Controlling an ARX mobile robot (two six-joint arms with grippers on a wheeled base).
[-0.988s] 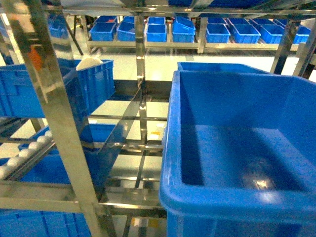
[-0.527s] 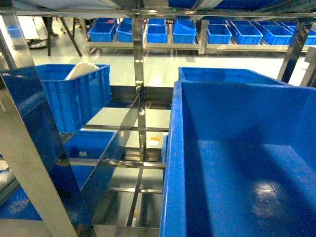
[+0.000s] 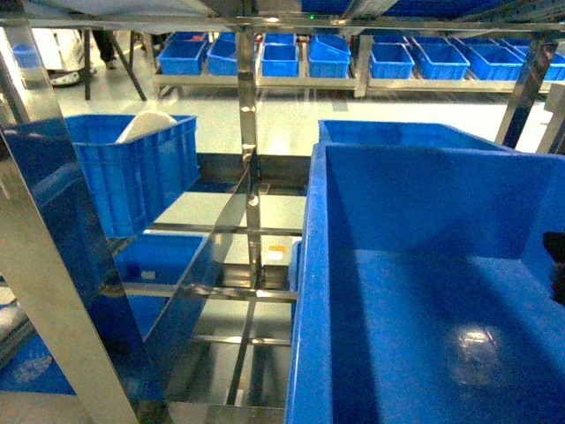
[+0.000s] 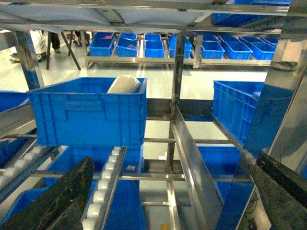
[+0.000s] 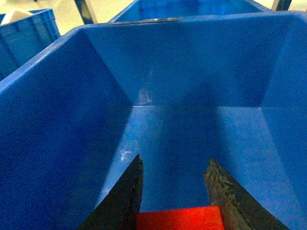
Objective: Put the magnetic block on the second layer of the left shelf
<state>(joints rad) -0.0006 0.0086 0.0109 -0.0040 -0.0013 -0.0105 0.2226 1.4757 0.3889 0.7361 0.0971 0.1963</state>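
While the left fingers [image 4: 57, 201] spread empty, right fingers [image 5: 129, 191] grip the frame-cropped magnetic block [image 5: 180, 218].

Red magnetic block [image 5: 178, 218] (between claw fingers [image 5: 125, 201]) cut off below.

Left gripper [image 4: 163, 201] jaws spread wide, 2 dark fingers [image 4: 57, 201] at the bottom corners, nothing between them. Ahead: steel rack [image 4: 178, 86], roller rail [image 4: 106, 184], blue crate [image 4: 88, 112] on the left tier holding a white object [image 4: 124, 85]. Second blue crate [image 4: 235, 110] right. Crate rows [image 4: 158, 45] in the background.
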